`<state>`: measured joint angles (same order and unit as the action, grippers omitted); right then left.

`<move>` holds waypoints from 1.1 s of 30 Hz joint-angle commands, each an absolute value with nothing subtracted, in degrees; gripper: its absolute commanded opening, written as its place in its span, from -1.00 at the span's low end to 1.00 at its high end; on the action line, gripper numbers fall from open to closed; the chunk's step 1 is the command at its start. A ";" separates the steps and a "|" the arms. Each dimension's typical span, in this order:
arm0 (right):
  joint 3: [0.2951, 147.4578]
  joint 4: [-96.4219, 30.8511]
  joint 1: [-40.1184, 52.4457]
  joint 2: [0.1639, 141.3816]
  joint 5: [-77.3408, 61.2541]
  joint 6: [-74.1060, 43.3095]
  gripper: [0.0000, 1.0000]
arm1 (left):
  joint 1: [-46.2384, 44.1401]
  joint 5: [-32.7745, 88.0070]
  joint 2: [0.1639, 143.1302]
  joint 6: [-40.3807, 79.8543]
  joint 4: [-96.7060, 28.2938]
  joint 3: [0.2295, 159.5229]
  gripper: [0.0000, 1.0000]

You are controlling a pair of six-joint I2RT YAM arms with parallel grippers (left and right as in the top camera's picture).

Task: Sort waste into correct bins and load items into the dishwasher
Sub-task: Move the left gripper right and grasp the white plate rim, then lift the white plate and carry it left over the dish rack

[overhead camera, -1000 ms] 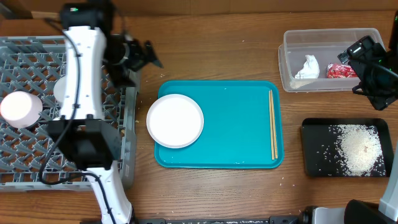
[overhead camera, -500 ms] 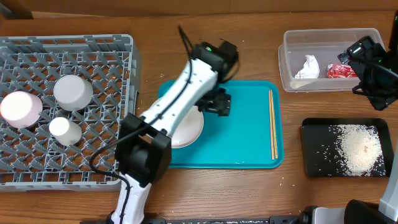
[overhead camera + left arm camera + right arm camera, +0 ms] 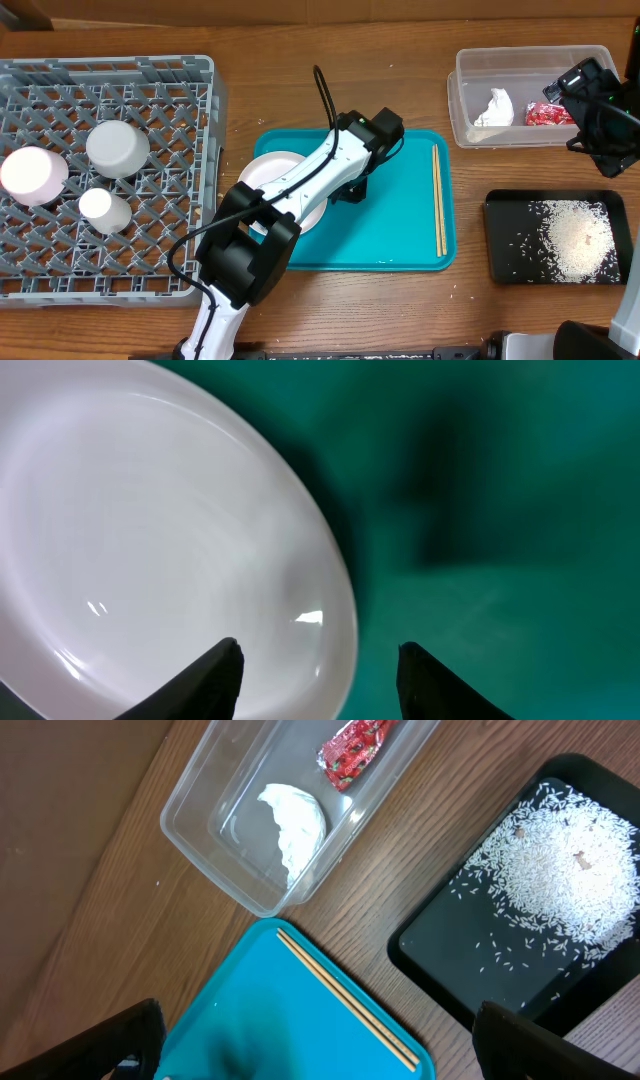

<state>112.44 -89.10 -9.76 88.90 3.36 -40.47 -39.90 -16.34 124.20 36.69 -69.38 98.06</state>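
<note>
overhead: left gripper (image 3: 350, 188) at the right rim of the round white plate (image 3: 266, 167) on the teal plastic serving tray (image 3: 400, 235); thin wooden chopsticks (image 3: 438, 200) along the tray's right side | left wrist: jaws half-spread astride the plate rim, not clamped on it | right wrist: right gripper (image 3: 320, 1045) spread wide, empty, the tray corner in view

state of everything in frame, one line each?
Plate: on teal tray.
Left hand: open, fingers either side of plate rim.
Right hand: open, empty.
Chopsticks: lying on teal tray.
Napkin, wrapper: in clear tub.
Rice: in black tray.
Grey bowl, pink bowl, cup: in rack.
</note>
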 commanded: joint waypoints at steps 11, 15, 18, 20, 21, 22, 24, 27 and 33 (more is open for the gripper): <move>112.88 -88.82 -9.93 88.79 3.79 -40.34 1.00 | -39.46 -13.45 124.40 39.86 -59.46 89.32 -0.62; 112.88 -88.82 -9.93 88.79 3.81 -40.34 1.00 | -39.40 -13.47 124.38 39.83 -61.10 90.08 -0.92; 112.88 -88.82 -9.93 88.79 3.79 -40.34 1.00 | -39.29 -13.47 124.38 38.30 -65.65 94.19 -0.92; 112.88 -88.82 -9.93 88.79 3.79 -40.34 0.99 | -39.11 -13.58 124.38 34.26 -71.26 100.57 -0.91; 112.88 -88.82 -9.93 88.79 3.79 -40.34 1.00 | -38.96 -13.72 124.38 32.60 -73.80 103.70 -0.92; 112.88 -88.82 -9.93 88.79 3.79 -40.34 1.00 | -38.65 -13.93 124.38 30.46 -77.12 108.07 -0.92; 112.88 -88.82 -9.93 88.79 3.79 -40.34 1.00 | -38.00 -13.91 124.38 26.68 -82.98 116.68 -0.92; 112.88 -88.82 -9.93 88.79 3.79 -40.34 1.00 | -36.36 -13.91 124.38 21.74 -90.24 129.67 -0.92; 112.88 -88.82 -9.93 88.79 3.79 -40.34 1.00 | -28.10 -9.87 124.38 14.48 -95.24 148.79 -0.92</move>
<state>112.44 -89.10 -9.76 88.90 3.40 -40.49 -33.41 -13.02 124.79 20.73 -94.43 142.08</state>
